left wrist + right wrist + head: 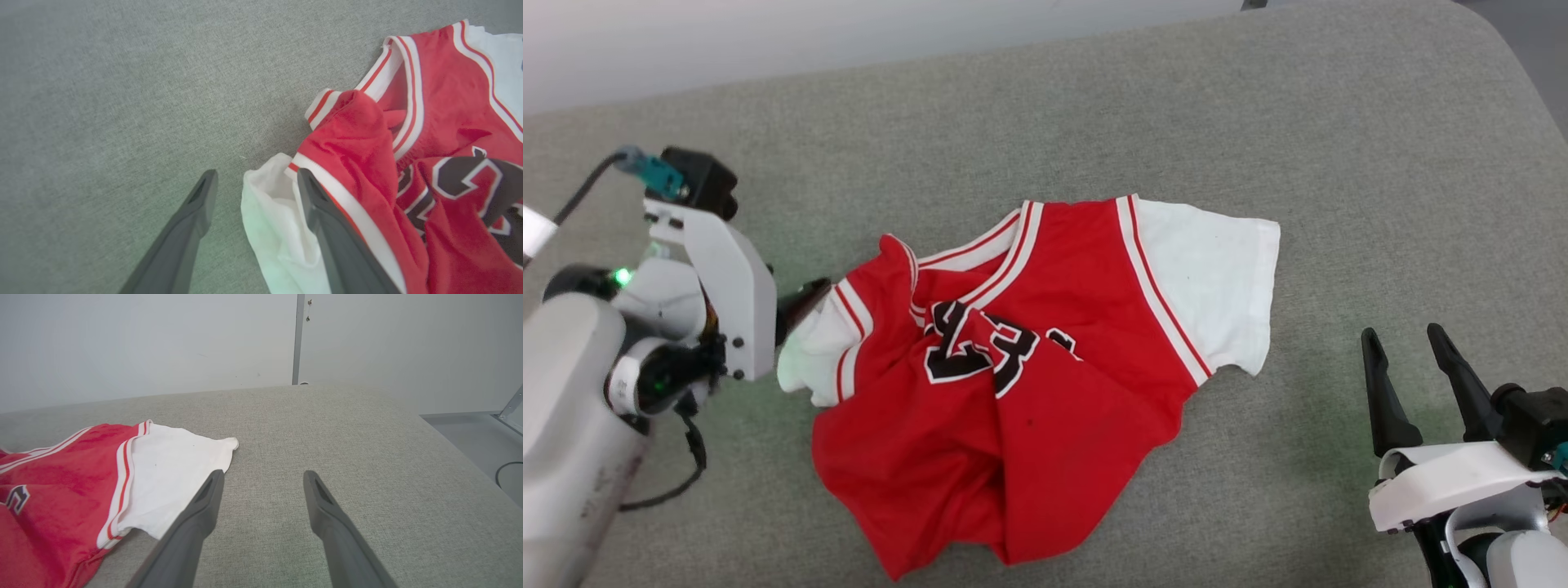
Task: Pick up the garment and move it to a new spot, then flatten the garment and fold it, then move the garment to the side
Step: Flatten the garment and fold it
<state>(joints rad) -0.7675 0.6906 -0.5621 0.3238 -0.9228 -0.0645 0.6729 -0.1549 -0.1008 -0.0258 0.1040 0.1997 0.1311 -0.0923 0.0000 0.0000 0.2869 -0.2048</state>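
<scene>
The garment [1086, 392] lies crumpled on the middle of the grey bench [1258, 106], its bunched white sleeve [269, 220] under one finger of the left tool [256, 179] - spread wide, grasping nothing - while the right tool [1401, 335], also released, stands near the flat white sleeve [1217, 278], not touching.

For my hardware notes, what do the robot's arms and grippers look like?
The left gripper and right gripper have two long dark fingers on white brackets. The left forearm is pale grey, with green lights, a black cable and a teal plug.
</scene>
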